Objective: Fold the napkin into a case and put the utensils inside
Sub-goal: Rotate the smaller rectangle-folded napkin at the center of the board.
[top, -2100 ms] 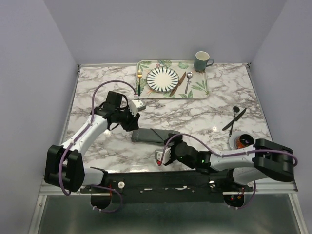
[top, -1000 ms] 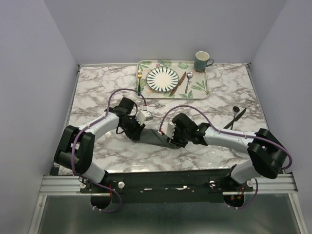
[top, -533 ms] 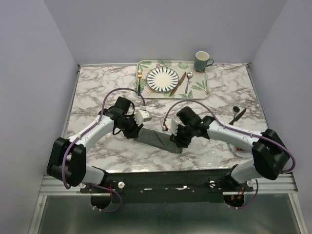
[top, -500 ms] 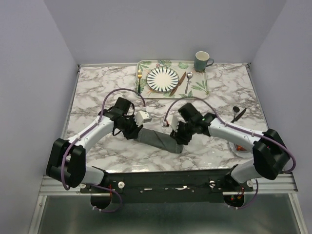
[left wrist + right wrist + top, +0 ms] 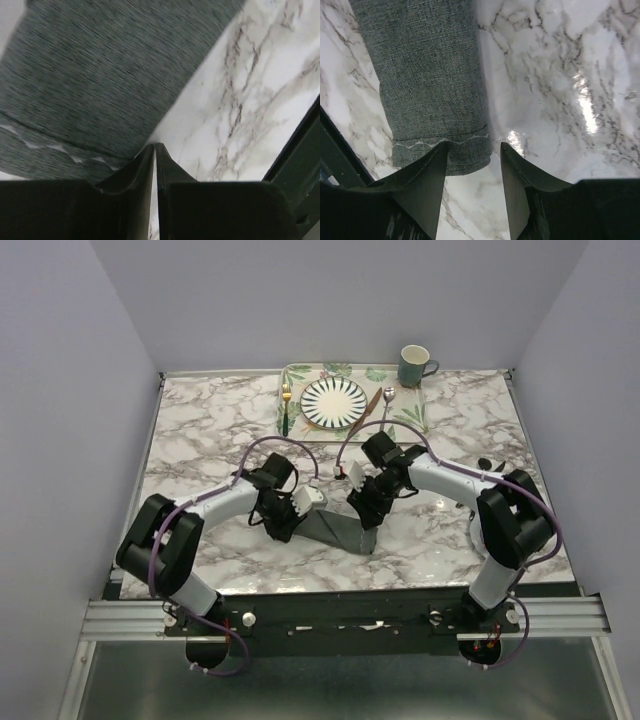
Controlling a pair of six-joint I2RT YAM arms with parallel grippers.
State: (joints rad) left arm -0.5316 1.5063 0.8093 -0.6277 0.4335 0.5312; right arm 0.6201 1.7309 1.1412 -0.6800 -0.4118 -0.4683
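Change: napkin (image 5: 338, 530) turned from lying along the near edge to slanting; now a narrow folded strip mid-counter (image 5: 200, 430), closer to the near edge than the far one.
Right arm: swung from the near-edge side round to the strip's far-right end.
Left arm: drawn in tight at the strip's left end.
Left jaws: all but pressed together, only a sliver of gap, tips at the cloth's hem; pinch on the cloth not clear.
Right jaws: spread over one corner of the stitched end, gripping nothing.
Meaning: case probably formed and being lined up; nothing inside yet, loading likely next.
Napkins: one.
Utensils: five, namely fork (image 5: 286, 405), knife (image 5: 375, 400) and spoon (image 5: 388, 398) on the tray (image 5: 410, 420) at the far edge, and a black spoon and knife on the counter at the right.
Others: one tray, two plates (image 5: 333, 403), one mug (image 5: 414, 366).
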